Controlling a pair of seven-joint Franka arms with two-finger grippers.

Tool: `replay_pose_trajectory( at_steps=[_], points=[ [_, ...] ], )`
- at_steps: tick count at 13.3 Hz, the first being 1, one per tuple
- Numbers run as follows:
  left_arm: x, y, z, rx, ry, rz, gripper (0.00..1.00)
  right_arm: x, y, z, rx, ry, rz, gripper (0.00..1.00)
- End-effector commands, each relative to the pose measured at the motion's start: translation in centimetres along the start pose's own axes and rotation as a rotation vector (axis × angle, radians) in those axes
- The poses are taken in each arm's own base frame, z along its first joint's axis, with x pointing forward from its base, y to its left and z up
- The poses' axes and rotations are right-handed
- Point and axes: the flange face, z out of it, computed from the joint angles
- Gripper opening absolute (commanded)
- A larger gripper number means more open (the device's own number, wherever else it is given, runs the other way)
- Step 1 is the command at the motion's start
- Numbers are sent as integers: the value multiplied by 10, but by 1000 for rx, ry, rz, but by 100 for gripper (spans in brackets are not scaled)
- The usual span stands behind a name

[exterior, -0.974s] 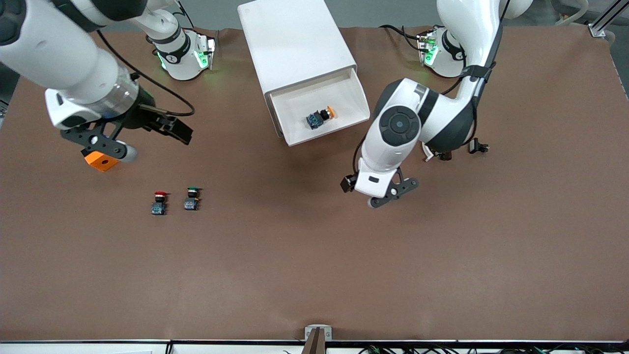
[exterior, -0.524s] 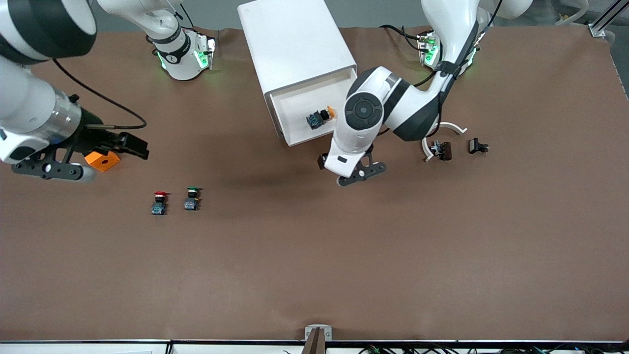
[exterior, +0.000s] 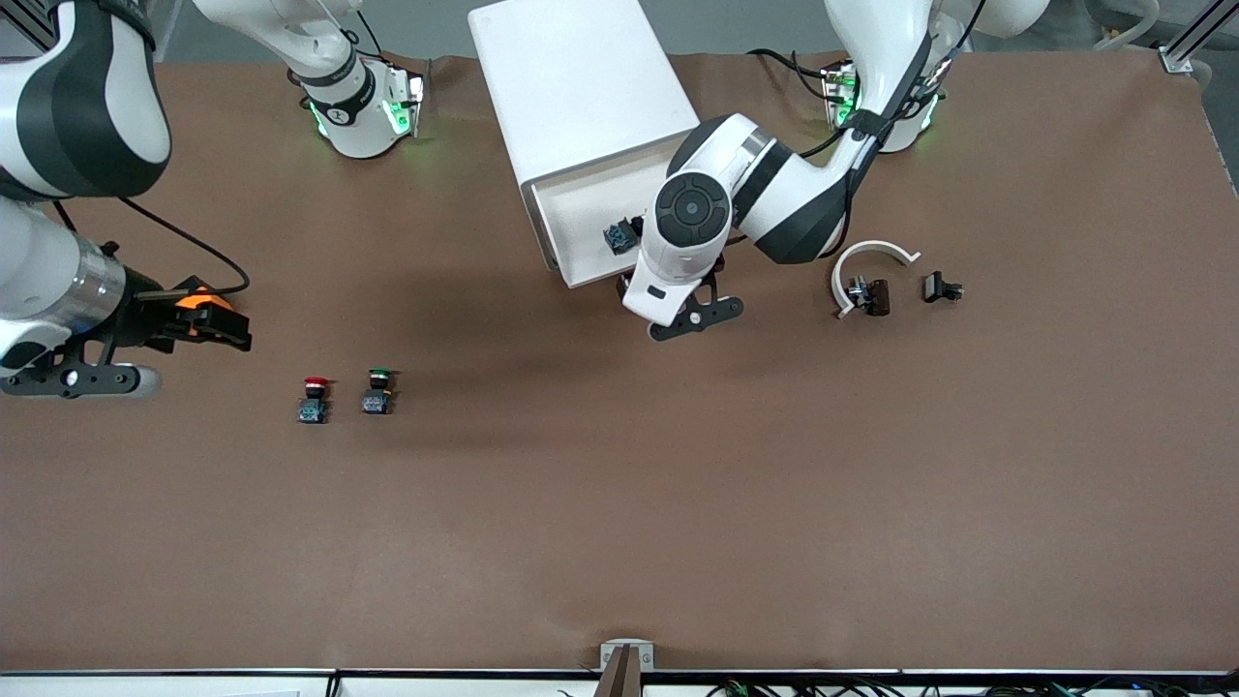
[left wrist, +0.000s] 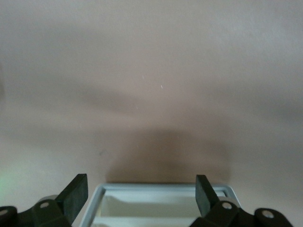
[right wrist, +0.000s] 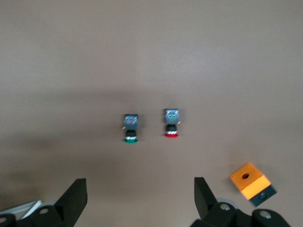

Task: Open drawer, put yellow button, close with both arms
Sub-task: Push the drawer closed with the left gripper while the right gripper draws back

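Evenly and brightly lit from above. Soft, diffuse shadows on the bench [exterior: 619,503] under both arms, darkest just ahead of the left pincer [left wrist: 139,194]. Slightly soft focus in both wrist views, fingers [right wrist: 75,196] blurred. Green glow at arm bases.

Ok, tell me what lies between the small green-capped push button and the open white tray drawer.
Nothing: the front view shows only bare brown tabletop between the green-capped push button and the open white drawer.
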Motion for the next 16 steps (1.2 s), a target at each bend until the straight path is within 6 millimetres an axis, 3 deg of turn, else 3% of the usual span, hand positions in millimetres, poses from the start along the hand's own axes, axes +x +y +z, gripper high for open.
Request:
replay_pose_trajectory(
  at_steps=[1, 5, 11, 16],
  points=[
    [-15, -2, 0, -13, -47, 6, 100, -3, 17, 20, -24, 30, -55, 100],
    [-37, 9, 8, -18, -98, 33, 100, -10, 25, 8, -36, 53, -103, 100],
    [-76, 24, 28, 7, -182, 75, 100, -59, 12, -42, -66, 116, -155, 100],
    [-99, 28, 38, 18, -259, 84, 100, -65, 14, -51, -66, 116, -149, 100]
  ],
)
